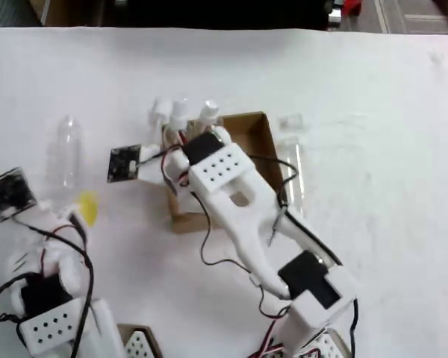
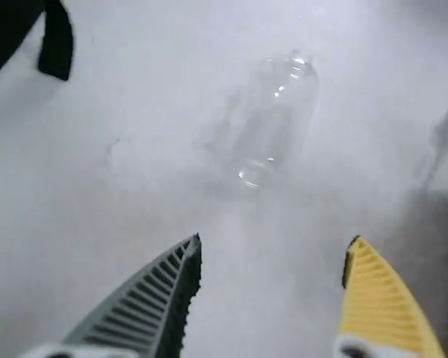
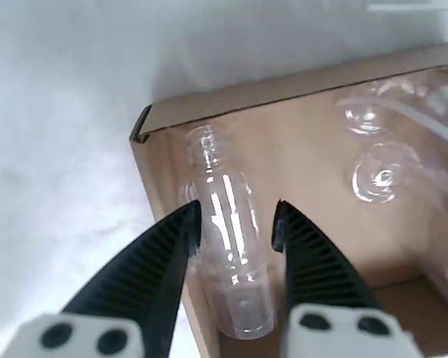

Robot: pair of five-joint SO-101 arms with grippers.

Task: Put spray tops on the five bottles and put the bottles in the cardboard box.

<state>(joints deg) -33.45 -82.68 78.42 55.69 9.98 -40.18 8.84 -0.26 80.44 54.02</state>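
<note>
cardboard box (image 1: 257,134) is sitting mid-table, and i am seeing the right arm (image 1: 239,209) stretched over it. right gripper (image 3: 235,224) is open above an uncapped bottle (image 3: 224,201), its black fingers holding nothing. that bottle is lying inside the box along one wall, neck toward a corner. two more clear bottles (image 3: 379,175) are showing deeper in the box, bases toward the camera. left gripper (image 2: 272,257) is hovering over bare table (image 2: 97,186) with its grey and yellow fingers spread wide, gripping nothing. a loose bottle (image 2: 272,123) is lying on its side ahead of it, apart from the fingers. a stray bottle (image 1: 293,168) is lying outside the box, just beside its wall. white spray tops (image 1: 181,112) are showing at the box's far edge; i cannot tell whether they are sitting on bottles.
</note>
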